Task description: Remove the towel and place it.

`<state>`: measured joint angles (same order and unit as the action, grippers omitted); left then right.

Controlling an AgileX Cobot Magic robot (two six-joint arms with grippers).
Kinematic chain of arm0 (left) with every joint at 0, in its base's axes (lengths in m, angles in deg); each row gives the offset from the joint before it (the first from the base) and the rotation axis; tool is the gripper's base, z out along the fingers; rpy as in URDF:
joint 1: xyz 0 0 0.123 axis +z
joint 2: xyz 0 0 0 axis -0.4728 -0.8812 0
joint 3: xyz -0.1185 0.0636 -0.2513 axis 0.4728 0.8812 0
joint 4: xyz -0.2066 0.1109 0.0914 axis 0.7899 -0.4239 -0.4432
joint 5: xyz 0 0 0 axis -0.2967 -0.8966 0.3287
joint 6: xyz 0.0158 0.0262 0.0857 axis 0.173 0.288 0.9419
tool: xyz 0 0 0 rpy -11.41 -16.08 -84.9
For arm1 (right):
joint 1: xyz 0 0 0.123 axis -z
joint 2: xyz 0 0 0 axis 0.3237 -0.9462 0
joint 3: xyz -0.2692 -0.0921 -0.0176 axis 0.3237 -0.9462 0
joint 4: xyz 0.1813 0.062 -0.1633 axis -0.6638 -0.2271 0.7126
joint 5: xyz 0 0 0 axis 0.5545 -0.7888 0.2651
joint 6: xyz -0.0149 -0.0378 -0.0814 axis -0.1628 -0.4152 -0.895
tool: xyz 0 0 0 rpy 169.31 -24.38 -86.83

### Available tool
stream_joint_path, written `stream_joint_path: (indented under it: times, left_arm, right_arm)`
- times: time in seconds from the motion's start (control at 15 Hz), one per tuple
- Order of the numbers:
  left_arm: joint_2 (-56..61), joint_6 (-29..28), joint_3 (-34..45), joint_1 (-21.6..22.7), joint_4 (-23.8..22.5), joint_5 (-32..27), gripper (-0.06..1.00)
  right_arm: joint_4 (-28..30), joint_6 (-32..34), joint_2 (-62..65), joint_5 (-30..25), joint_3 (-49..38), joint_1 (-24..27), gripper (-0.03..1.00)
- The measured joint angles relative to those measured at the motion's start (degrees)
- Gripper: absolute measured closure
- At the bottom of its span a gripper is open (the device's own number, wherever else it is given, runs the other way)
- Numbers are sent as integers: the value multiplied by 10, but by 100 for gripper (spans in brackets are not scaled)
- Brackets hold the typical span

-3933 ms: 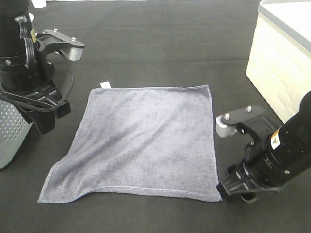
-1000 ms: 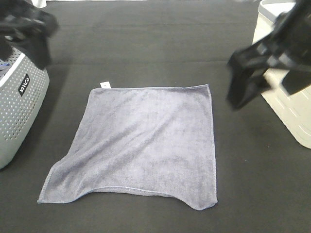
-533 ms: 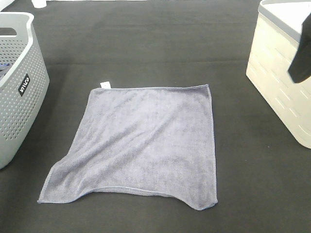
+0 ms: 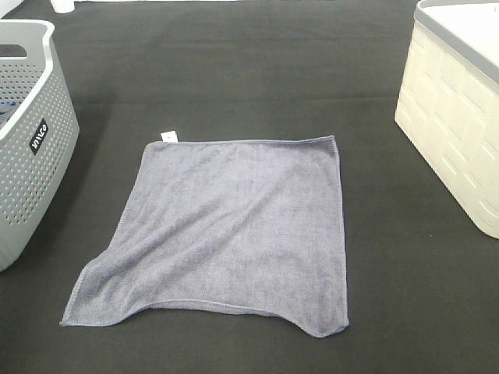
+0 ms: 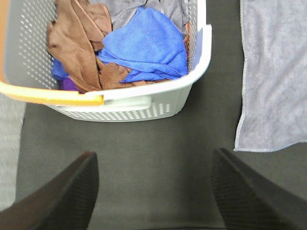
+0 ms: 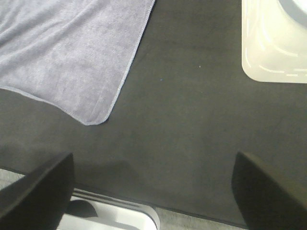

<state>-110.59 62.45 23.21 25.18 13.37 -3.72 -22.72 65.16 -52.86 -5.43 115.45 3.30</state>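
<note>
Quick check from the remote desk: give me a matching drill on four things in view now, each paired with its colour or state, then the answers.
Things:
1. towel
2. perforated basket
3. cream bin
4. cloth on top in the basket

Descriptions:
A. blue, crumpled
B. grey, holding cloths
C. spread flat on the black mat
D. at the right edge, ribbed wall

Pairs: 1-C, 2-B, 3-D, 4-A

A square greyish-lavender towel point(image 4: 226, 230) lies spread flat on a black table point(image 4: 249, 70), a small white tag point(image 4: 167, 136) at its far left corner and its near edge slightly rippled. Left of the towel, apart from it, stands a grey perforated basket point(image 4: 31, 156) with a small black label on its side. Right of the towel, well apart, stands a cream basket point(image 4: 456, 132) with a grey rim.
</note>
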Motion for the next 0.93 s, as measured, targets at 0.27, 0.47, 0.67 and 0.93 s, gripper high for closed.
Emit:
stream_joint_path:
  times: [0.27, 0.47, 0.67, 0.93]
  left_arm:
    - [172, 16, 91, 0, -1, 0, 31]
    - [277, 30, 166, 0, -1, -1, 31]
    - [356, 33, 217, 0, 5, -2, 31]
    - [399, 37, 247, 0, 30, 49, 31]
  right_arm:
    - [2, 1, 159, -1, -83, 0, 12]
    - [5, -6, 246, -1, -134, 0, 12]
    - [5, -21, 327, -1, -186, 0, 12]
    - [5, -48, 417, 15, -238, 0, 12]
